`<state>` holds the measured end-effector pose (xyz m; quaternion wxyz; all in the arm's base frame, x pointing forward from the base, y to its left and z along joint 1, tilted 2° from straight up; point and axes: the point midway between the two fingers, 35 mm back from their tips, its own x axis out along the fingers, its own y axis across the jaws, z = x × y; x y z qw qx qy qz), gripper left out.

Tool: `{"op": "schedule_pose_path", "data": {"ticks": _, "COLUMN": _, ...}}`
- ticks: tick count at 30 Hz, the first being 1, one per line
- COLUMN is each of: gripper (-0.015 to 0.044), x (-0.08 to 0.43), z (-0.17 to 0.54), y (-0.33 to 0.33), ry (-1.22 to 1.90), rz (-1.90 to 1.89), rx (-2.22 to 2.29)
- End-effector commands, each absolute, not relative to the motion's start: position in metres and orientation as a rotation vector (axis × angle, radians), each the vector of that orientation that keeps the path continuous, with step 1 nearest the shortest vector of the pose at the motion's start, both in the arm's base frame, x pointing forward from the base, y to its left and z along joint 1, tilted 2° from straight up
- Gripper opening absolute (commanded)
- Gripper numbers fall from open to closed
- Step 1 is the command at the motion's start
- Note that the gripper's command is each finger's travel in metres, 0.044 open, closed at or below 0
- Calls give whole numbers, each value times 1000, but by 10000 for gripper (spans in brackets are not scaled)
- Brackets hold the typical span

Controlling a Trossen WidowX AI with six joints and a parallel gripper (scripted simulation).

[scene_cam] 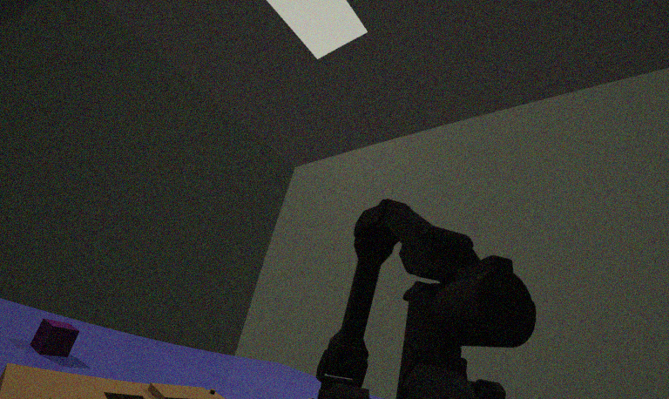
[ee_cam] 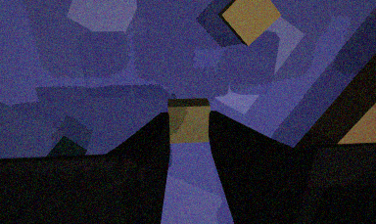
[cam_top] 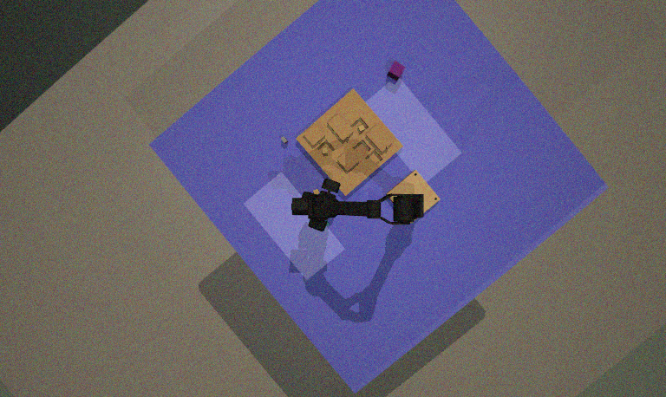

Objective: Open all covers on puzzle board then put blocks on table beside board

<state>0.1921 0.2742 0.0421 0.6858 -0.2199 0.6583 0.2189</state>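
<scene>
The tan puzzle board has raised outlines and dark slots. Small pale pieces sit in two recesses, one on the right and one on the left. How far each cover is open is too small to tell. My gripper is shut on a tan block, above the table beside the board. The arm hides the fingertips in the top view. Another tan block lies on the table off the board. A dark green block lies on the table too.
A small grey block lies left of the board. A magenta cube stands beyond it. The arm rises from a tan base plate near the board's lower right side. Light patches and arm shadows cross the blue table.
</scene>
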Motion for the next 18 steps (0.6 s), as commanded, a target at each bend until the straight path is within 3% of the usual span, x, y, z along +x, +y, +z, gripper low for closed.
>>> {"op": "schedule_pose_path", "data": {"ticks": 1, "gripper": 80, "x": 192, "z": 34, "y": 272, "ry": 1475, "rz": 485, "rx": -500}}
{"op": "schedule_pose_path", "data": {"ticks": 9, "gripper": 80, "x": 191, "z": 25, "y": 271, "ry": 1475, "rz": 485, "rx": -500}}
{"op": "schedule_pose_path", "data": {"ticks": 18, "gripper": 316, "x": 191, "z": 29, "y": 272, "ry": 1477, "rz": 488, "rx": -493}}
